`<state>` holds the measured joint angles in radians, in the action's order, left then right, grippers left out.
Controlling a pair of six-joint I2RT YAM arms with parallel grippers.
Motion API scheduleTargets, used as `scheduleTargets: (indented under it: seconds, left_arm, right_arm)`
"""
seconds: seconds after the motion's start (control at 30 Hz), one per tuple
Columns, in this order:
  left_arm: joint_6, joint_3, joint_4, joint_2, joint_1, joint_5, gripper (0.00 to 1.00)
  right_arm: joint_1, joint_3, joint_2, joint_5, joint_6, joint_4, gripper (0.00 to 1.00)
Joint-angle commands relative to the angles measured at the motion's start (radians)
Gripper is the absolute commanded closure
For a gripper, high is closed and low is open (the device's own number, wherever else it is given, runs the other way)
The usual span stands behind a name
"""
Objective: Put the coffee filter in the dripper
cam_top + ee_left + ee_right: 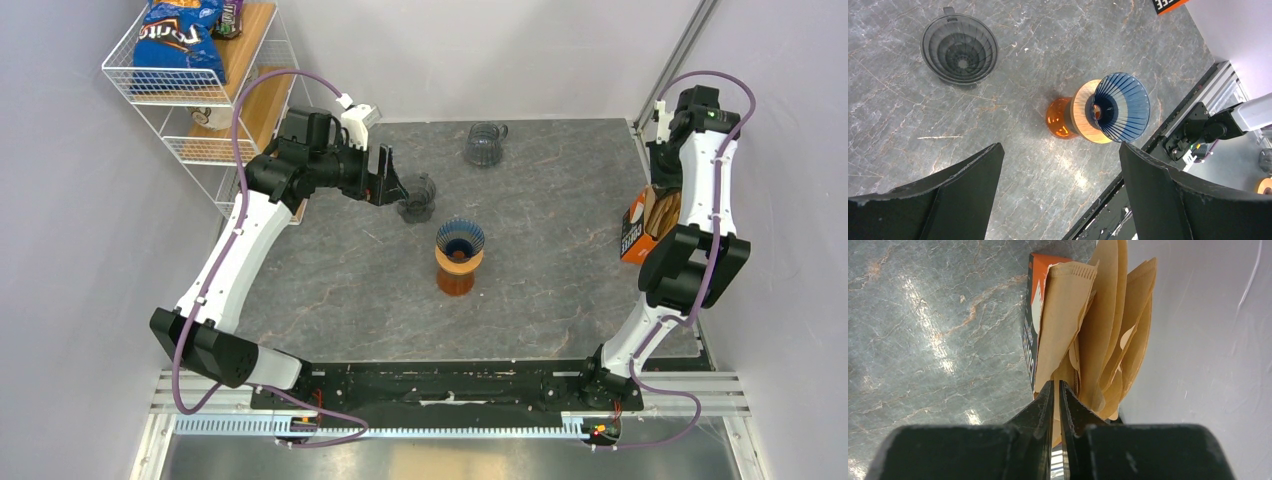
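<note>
1. Top: the dripper [460,240] stands mouth-up in the middle of the table [560,300], ready to receive. The filter box [640,232] is at the right edge.
2. Left wrist: the left hand [1060,150] is spread wide and empty.
3. Right wrist: the right hand [1057,387] is clamped on a coffee filter [1063,330] still in the box, probably to separate it.

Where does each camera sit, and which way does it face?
Top external: above, behind the robot, looking down at the table; both arms show.
Left wrist: on the left arm, looking down at the blue dripper; open left pincer shows.
Right wrist: on the right arm, facing the coffee filter the right pincer pinches.
Shared: blue dripper, in top external and left wrist.
</note>
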<state>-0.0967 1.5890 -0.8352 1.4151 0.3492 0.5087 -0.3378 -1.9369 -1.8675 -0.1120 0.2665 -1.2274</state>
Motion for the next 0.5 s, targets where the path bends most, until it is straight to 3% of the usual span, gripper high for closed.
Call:
scheduleTargets:
  seconds: [0.0,0.47]
  left_arm:
    - [-0.031,0.020,0.032,0.010,-0.006,0.027,0.07]
    - [-0.031,0.009,0.033,0.000,-0.009,0.034,0.07]
  right_arm:
    - [-0.003,-0.001,0.021,-0.014,0.013,0.014,0.86]
    - [-0.011,-0.030,0.007,0.041,-0.011,0.009,0.81]
